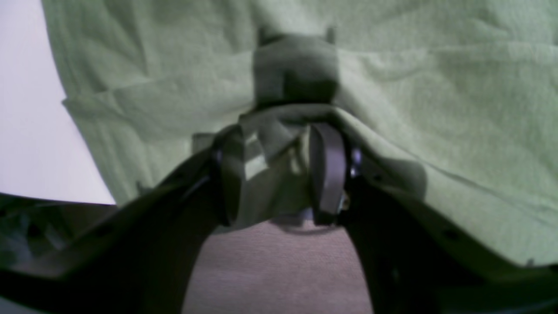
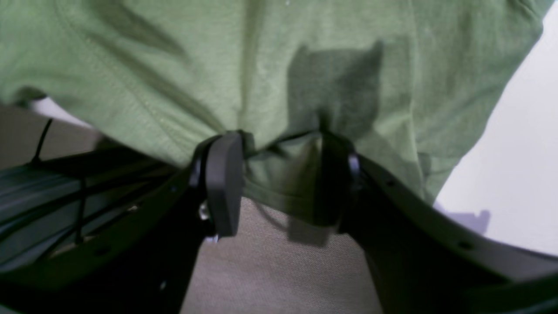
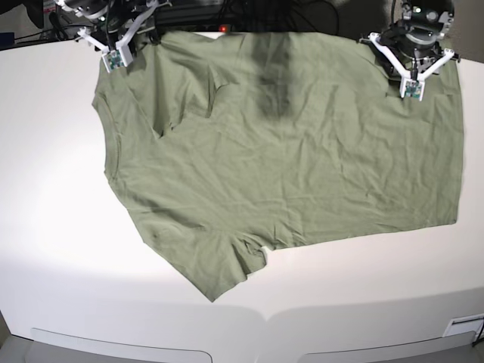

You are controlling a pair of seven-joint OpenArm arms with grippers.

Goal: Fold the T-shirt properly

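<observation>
Cloth filled most of the table point(image 3: 45, 249): the T-shirt point(image 3: 287, 151) lay spread and wrinkled across it, its far edge running along the table's far edge, one sleeve reaching toward the near edge. A dark shadow crossed the fabric near the far middle.

Both claws sat at that far edge, well apart. The left gripper point(image 1: 283, 174) had a bunched fold of the hem pinched between its pads, the green cloth gathered up and draped over them. The right gripper point(image 2: 279, 179) likewise held the shirt's edge between its jaws; the fabric hung down between them, though the wrist view was soft enough that how deep the bite went was hard to tell.

As a judgement, the step in hand was the first fold: both far corners were taken, and the cloth was ready to be carried. The next move would call for lifting both arms together, level, and drawing the far edge over toward the table's near edge, keeping the span taut so the layer lands flat instead of trapping the wrinkles. Uneven lift would likely skew the fold line.
</observation>
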